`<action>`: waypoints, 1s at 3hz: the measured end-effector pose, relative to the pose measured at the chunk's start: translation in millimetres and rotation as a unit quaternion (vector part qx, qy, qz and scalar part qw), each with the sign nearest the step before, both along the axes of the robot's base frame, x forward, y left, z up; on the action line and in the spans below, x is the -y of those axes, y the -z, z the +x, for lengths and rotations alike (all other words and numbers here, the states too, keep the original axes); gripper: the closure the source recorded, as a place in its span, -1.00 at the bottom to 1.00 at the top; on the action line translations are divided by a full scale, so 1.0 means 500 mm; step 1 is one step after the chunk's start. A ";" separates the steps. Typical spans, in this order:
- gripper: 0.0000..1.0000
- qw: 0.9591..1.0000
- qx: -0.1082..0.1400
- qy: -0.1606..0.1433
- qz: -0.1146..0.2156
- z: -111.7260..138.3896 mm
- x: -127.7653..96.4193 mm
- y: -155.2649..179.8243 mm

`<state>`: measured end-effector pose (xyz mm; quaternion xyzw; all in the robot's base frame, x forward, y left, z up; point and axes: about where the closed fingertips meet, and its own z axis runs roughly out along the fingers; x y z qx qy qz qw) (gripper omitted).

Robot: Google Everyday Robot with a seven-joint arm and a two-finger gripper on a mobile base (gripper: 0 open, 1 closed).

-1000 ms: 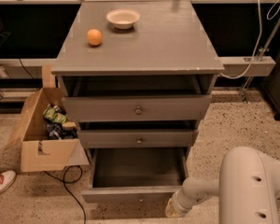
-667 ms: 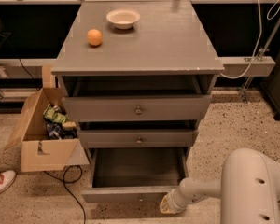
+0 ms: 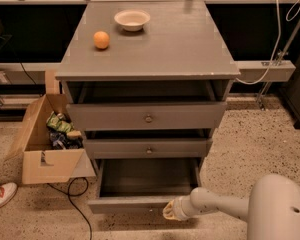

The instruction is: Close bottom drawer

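The bottom drawer (image 3: 130,204) is the lowest of three in a grey cabinet (image 3: 150,44). It is pulled far out, and its empty inside shows. Its slim front panel faces me near the floor. My gripper (image 3: 169,211) is at the end of the white arm coming in from the lower right. It sits against the right part of the drawer's front panel. The drawer's knob is visible.
The top drawer (image 3: 147,116) and middle drawer (image 3: 147,148) stand slightly out. An orange (image 3: 101,39) and a white bowl (image 3: 132,19) sit on the cabinet top. An open cardboard box (image 3: 45,139) with items stands at the left. A black cable (image 3: 75,204) and a shoe (image 3: 0,196) lie on the floor.
My gripper has moved left along the bottom drawer's front, from beside its right corner to against the panel. The drawer has moved slightly inward.
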<state>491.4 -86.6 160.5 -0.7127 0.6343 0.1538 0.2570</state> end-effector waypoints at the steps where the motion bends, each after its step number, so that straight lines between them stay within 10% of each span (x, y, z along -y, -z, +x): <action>1: 1.00 1.000 0.000 0.000 0.000 0.000 0.000 0.000; 3: 1.00 0.996 0.064 0.041 -0.037 0.064 0.020 0.022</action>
